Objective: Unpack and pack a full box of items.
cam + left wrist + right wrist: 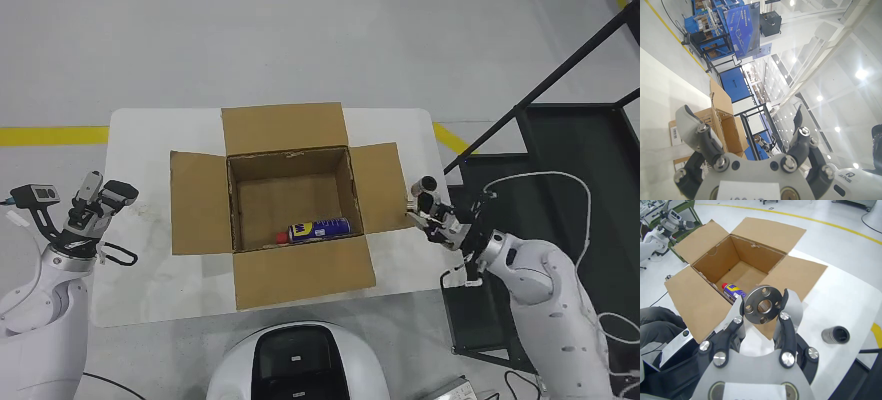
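Cardboard box (285, 128) sits open mid-table, all 4 flaps folded out flat on the white table (150, 150). Top view gives the layout: spray can (318, 230) lies on its side on the box floor, tight along the wall nearest the robot. Its long axis runs left-right w/ the red cap toward the robot's left.

Right wrist view adds detail. It looks into the box (696, 302) from the right side, w/ the can (733, 291) partly hidden behind the near wall. A steel flange disc (762, 304) faces the cam, centre bore + 4 bolt holes visible. A short metal cylinder (835, 334) stands upright on the table (838, 294) near the right edge, apart from the box, open end toward the cam.

Left wrist view looks across the box's (727, 121) outer side w/ labels, one flap sticking up.

Right gripper (763, 293): fingers pinch the flange rim on opposite sides, just past the right flap's edge. Left gripper (741, 113): fingers spread wide, nothing between them; in top view it (105, 195) hangs off the table's left edge, well apart from the box.
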Robot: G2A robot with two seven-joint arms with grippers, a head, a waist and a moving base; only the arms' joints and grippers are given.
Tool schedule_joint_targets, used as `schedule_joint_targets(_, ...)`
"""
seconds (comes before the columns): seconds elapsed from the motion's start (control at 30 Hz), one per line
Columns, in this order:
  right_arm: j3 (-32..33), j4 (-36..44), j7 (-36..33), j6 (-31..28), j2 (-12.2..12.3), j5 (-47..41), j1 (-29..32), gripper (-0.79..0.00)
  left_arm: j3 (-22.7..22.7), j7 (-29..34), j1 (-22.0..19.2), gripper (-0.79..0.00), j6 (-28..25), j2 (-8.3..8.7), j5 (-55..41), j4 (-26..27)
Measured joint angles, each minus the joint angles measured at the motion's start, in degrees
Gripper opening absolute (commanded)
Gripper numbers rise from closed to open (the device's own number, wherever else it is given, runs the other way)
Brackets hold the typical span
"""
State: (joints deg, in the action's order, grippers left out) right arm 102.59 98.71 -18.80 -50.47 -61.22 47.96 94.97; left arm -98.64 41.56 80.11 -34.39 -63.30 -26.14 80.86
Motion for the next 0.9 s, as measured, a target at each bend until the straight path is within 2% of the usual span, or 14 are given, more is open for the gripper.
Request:
schedule_joint_targets(0.23,2.0,-4.1,1.4,1.7,0.3,1.5,2.5,-0.785,0.0,0.0,0.0,0.000,0.0,0.00,0.0,0.0)
schedule_joint_targets(0.6,-1.8,-14.8,0.3,4.7,0.6,7.7,-2.2,-0.785,0.0,0.0,0.0,0.000,0.0,0.00,0.0,0.0)
schedule_joint_targets(0.9,-7.6,-23.9,-1.6,8.2,0.5,12.7,-8.8,-0.785,0.0,0.0,0.0,0.000,0.0,0.00,0.0,0.0)
